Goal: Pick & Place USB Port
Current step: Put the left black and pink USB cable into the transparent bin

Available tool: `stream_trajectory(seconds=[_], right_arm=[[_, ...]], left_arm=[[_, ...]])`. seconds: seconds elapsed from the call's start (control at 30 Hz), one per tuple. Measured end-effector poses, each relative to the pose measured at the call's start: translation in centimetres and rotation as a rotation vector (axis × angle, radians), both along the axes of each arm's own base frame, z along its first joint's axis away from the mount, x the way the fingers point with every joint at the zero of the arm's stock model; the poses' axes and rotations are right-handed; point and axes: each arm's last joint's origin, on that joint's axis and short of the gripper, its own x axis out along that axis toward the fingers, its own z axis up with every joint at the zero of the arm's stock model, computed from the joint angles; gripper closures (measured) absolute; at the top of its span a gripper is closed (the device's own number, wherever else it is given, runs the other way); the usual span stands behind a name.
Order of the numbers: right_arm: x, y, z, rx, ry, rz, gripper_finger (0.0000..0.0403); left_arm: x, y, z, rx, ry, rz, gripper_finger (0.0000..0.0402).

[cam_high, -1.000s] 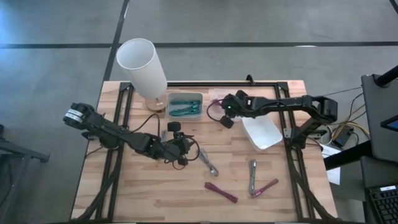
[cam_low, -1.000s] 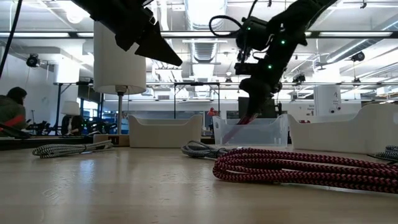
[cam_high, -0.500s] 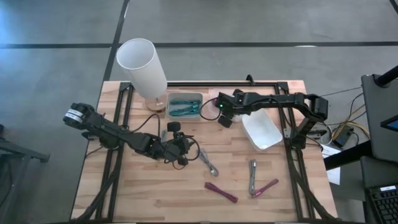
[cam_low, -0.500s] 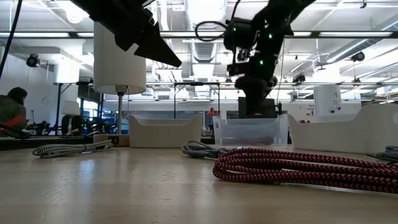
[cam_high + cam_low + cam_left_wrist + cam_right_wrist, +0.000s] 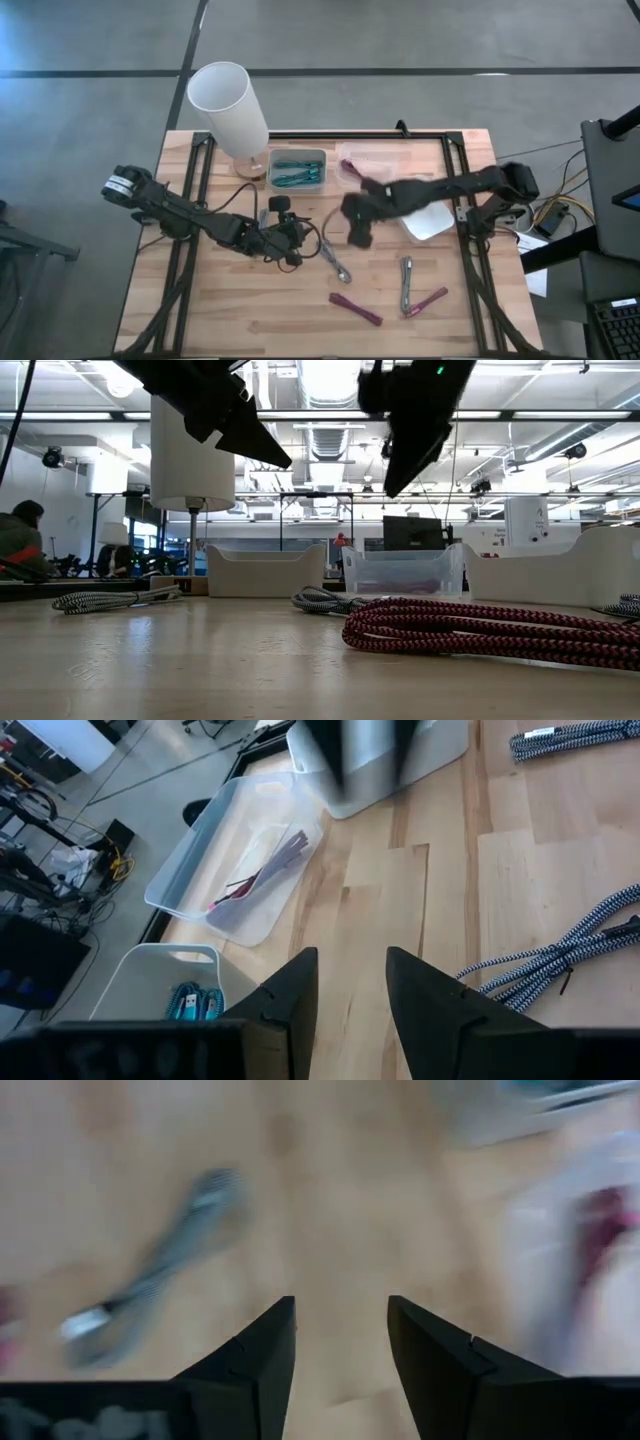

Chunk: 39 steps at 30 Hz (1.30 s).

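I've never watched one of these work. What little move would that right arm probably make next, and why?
Probably it lowers onto a dark red braided cable on the table's near part. The right gripper hangs open and empty, a red cable already lies in the clear bin, and other cables are loose on the table.

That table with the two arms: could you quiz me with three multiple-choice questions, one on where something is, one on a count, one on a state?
1. Where are the teal cables?
A. In the grey bin beside the lamp
B. On the floor
C. In the right gripper

2. How many dark red cables lie loose on the table's near part?
A. None
B. Two
C. Five

3. The right gripper is:
A. Shut on a cable
B. Open, empty
C. Out of sight

Answers: 1 A, the grey bin holds them. 2 B, one and another. 3 B, its fingers stand apart.
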Motion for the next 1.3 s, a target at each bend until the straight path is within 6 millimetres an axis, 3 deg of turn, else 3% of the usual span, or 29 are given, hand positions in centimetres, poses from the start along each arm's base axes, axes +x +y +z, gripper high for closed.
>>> stream_trajectory(seconds=[0.23, 0.43, 0.7, 0.87, 1.3], right_arm=[[-1.1, 6.6, -0.4, 0.256, 0.034, 0.090, 0.0241], [-2.0, 10.5, -1.2, 0.339, 0.060, 0.034, 0.0241], [-1.7, 14.7, -5.6, 0.385, 0.156, -0.083, 0.0241], [-0.9, 16.3, -7.4, 0.417, 0.175, -0.100, 0.0241], [2.3, 18.1, -11.2, 0.378, 0.223, -0.091, 0.0241]], left_arm=[[0.0, 0.1, 0.0, 0.001, 0.000, 0.003, 0.0278], [0.1, 0.1, 0.0, -0.023, -0.016, 0.018, 0.0278], [0.1, 0.1, 0.1, -0.053, -0.038, 0.035, 0.0278], [0.1, 0.1, 0.1, -0.091, -0.060, 0.055, 0.0278], [-0.1, 0.1, -0.5, -0.132, -0.045, 0.055, 0.0278]])
